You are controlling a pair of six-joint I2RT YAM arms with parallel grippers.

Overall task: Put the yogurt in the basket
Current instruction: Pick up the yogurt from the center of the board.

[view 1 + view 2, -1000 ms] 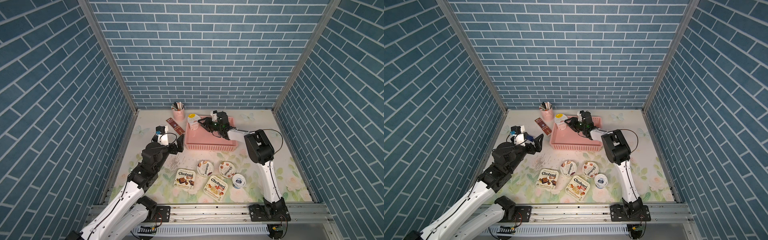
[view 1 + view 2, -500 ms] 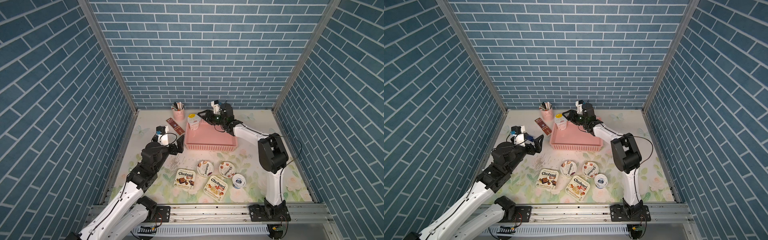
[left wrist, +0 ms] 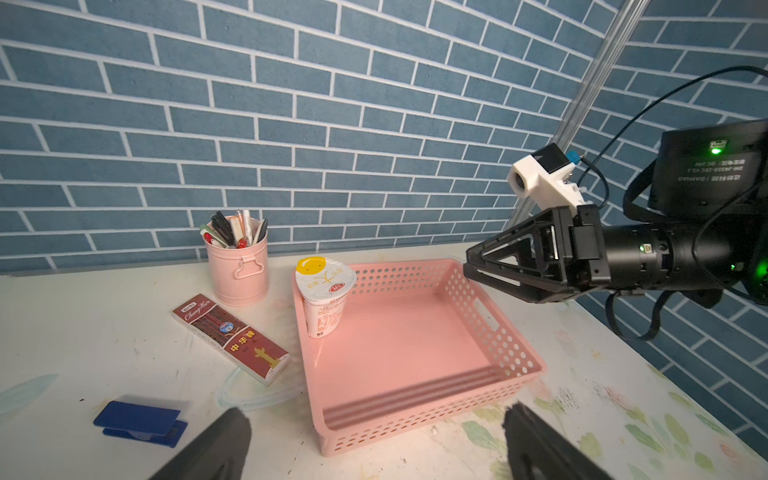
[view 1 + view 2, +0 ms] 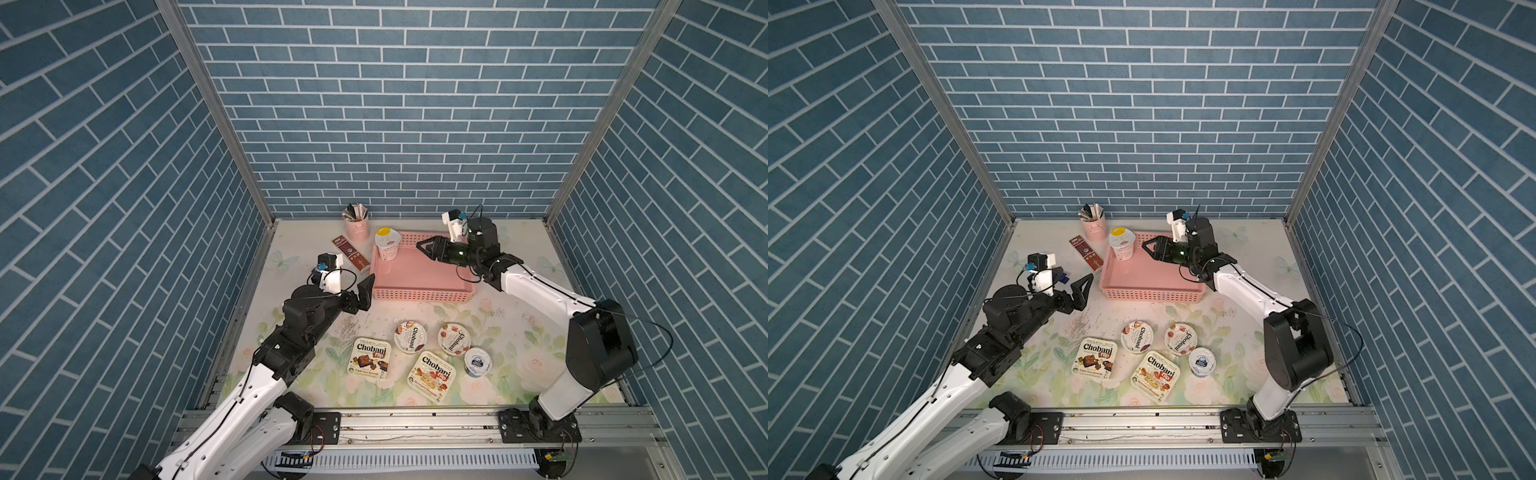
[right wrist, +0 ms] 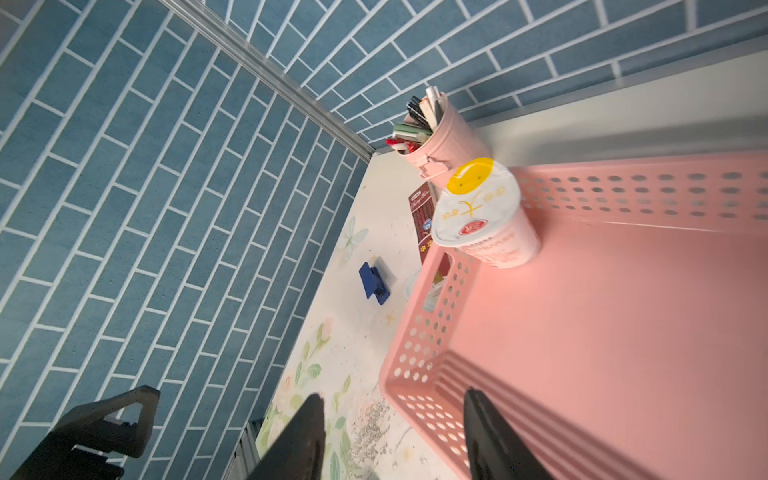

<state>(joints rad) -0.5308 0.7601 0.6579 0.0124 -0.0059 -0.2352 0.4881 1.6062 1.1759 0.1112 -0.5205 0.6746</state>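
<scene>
Yogurt (image 4: 432, 373) update, folks: one cup was in and five were out! The floral counter (image 4: 540, 328) spread wide beneath it all. Toward the back sat the pink basket (image 4: 419, 296), its walls perforated and its floor bare but for that single cup.

The right end effector (image 4: 420, 246) hovered raised over the basket, aimed toward the cup but apart from it. The right wrist view showed its fingers (image 5: 305, 436) spread with nothing between them, so it was released and empty. The left end effector (image 4: 365, 293) hung just off the basket's near left corner, jaws flung wide, gripping nothing. In the left wrist view its blurred fingertips (image 3: 224, 440) showed either side of the basket's near corner.

Behind the basket's far left corner stood the pink pen holder (image 4: 357, 226), stuffed with pens. A flat brown box (image 4: 351, 254) lay on the counter left of the basket.

Near the front edge, two square Flip cups (image 4: 371, 359) lay lids up, well apart from the basket. The tall yellow-topped cup (image 4: 387, 245) stood upright in the basket's far left corner. Two round Chobani cups (image 4: 410, 336) sat just behind the Flips, and the small blue-white cup (image 4: 478, 361) sat to their right. Smallest of all, a blue clip (image 3: 139, 419) lay on the counter left of the basket.
</scene>
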